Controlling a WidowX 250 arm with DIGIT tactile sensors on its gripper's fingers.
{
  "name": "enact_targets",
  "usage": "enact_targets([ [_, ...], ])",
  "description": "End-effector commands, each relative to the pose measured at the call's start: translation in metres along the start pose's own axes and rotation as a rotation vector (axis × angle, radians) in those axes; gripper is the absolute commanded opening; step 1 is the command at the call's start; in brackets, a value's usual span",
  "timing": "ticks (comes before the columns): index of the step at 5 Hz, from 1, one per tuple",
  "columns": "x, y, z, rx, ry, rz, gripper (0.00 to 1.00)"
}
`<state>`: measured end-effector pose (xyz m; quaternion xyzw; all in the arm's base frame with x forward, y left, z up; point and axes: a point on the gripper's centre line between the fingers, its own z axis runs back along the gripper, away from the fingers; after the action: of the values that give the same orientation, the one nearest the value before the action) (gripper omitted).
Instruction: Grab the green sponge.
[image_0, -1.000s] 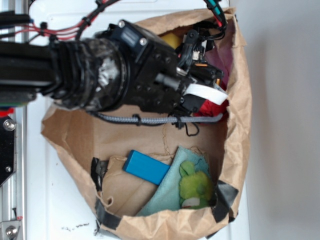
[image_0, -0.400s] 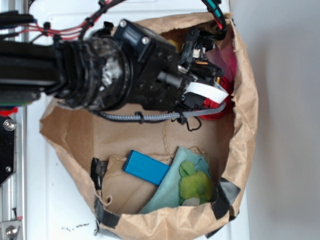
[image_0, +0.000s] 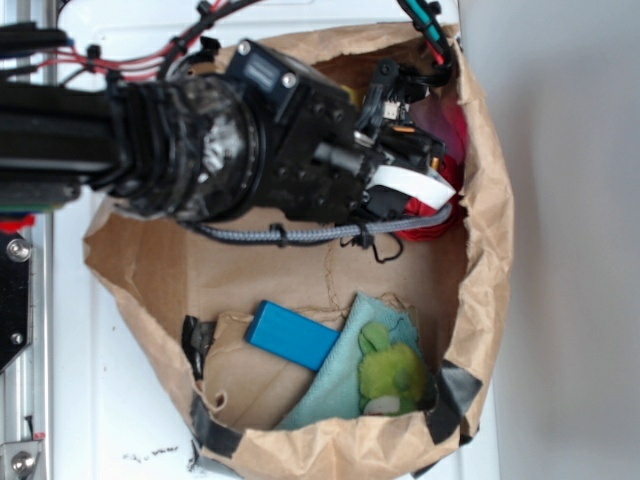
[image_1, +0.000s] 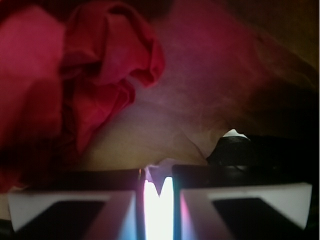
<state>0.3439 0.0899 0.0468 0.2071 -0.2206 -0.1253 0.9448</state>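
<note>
- My gripper (image_1: 159, 200) sits at the bottom of the wrist view, the two pale pads (image_1: 75, 207) drawn nearly together, only a thin bright slit between them.
- From that I call it closed, or very nearly so, and nothing shows between the pads. I don't judge it to be gripping anything.
- In the exterior view the gripper (image_0: 425, 195) is buried in the upper right corner of the paper bag (image_0: 480, 280), its tips hidden behind the wrist hardware.
- Off to the left of the pads is the red cloth (image_1: 95, 85), crumpled and close. Whether the tips touch it I can't tell.
- The green sponge: I can't find it in either view right now. The arm (image_0: 200, 150) covers the upper part of the bag, so my guess is it lies beneath the arm or against the bag's top wall.
- So the step in hand is still the reach and search. To do it well I'd spread the jaws before going any lower, so they don't pinch that red fabric.
- I'd also ease the wrist clear to get the sponge in sight, and close only with foam plainly between the pads.
- Further out, along the bag's lower edge: a blue block (image_0: 293, 335), a teal cloth (image_0: 335, 385), and the fuzzy green plush toy (image_0: 390, 372) on it. That toy is not my target.
</note>
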Motion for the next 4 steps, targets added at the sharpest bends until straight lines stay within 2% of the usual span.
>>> enact_targets([
  [1,0.016,0.017,0.035,-0.113,0.055,0.017,0.0],
  [2,0.023,0.025,0.075,-0.262,0.098,0.075,0.0],
  [4,0.028,0.039,0.126,-0.414,0.116,0.091,0.0],
])
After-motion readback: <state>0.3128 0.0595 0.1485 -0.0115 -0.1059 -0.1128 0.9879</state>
